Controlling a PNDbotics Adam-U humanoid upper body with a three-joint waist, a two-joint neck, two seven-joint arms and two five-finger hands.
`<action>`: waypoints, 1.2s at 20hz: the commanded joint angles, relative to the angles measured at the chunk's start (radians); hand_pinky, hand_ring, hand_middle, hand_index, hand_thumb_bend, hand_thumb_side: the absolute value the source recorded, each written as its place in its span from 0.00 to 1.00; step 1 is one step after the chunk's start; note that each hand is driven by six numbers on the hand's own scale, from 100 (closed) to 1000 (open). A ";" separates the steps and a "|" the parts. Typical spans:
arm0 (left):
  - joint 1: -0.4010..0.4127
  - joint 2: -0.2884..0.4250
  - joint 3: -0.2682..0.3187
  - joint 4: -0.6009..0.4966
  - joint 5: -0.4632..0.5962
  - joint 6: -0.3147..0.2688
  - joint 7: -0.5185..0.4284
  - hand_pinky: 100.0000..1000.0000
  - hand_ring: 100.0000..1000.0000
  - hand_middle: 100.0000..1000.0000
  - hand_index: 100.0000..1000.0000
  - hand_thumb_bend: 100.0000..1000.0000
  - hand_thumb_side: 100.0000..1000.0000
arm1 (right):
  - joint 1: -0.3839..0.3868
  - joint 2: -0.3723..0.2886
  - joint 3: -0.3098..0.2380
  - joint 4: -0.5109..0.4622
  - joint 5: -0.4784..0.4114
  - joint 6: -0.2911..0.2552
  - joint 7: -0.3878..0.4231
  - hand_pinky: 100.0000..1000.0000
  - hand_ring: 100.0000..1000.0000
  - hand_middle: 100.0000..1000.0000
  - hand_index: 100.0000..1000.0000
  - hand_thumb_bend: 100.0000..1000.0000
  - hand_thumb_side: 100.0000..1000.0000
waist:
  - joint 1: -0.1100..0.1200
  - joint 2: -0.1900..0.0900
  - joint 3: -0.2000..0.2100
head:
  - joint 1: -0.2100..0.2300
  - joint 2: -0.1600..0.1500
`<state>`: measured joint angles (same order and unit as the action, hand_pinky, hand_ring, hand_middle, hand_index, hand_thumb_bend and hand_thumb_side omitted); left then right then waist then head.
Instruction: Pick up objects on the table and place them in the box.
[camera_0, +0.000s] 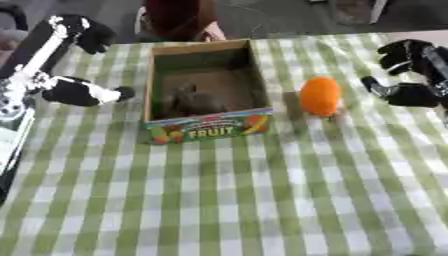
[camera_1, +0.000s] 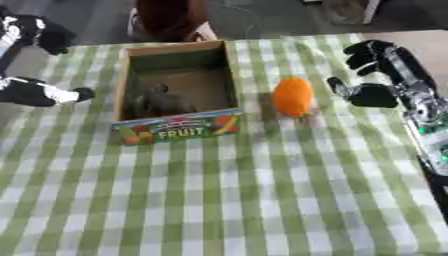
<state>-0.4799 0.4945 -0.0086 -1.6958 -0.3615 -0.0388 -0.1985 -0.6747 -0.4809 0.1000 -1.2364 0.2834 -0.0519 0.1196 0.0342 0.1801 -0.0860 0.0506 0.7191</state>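
Green-and-white checked cloth table (camera_0: 262, 200); brown cardboard fruit box (camera_0: 207, 125); smooth orange oval object (camera_1: 292, 97); both hands (camera_0: 83, 92) (camera_1: 372, 75) spread, empty.

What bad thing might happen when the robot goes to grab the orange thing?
The orange object looks rounded, so the open right hand beside it might knock it rolling across the tablecloth. Lifted over, it could catch the box wall. The box already holds a brownish object, leaving less room.
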 joint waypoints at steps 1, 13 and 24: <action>0.003 -0.007 0.017 -0.026 0.026 0.005 0.018 0.58 0.55 0.51 0.68 0.69 0.00 | -0.044 -0.007 0.009 0.053 0.042 -0.013 0.017 0.62 0.65 0.55 0.72 0.32 0.00 | 0.000 -0.013 0.005 | -0.007 -0.007; 0.018 -0.040 0.016 -0.025 0.045 0.004 0.013 0.57 0.54 0.51 0.68 0.69 0.00 | -0.128 0.092 0.023 0.252 0.160 -0.041 0.001 0.63 0.66 0.56 0.72 0.32 0.00 | 0.008 -0.008 0.028 | -0.025 -0.006; 0.022 -0.044 0.015 -0.022 0.053 0.001 0.005 0.57 0.54 0.51 0.67 0.68 0.00 | -0.140 0.117 0.029 0.304 0.225 -0.062 0.012 0.62 0.65 0.54 0.49 0.21 0.00 | 0.005 -0.009 0.032 | -0.027 -0.006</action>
<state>-0.4491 0.4386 -0.0028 -1.7054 -0.3117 -0.0366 -0.1914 -0.7961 -0.3551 0.1299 -0.9320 0.4913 -0.1111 0.1334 0.0409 0.1854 -0.0553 0.0240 0.7191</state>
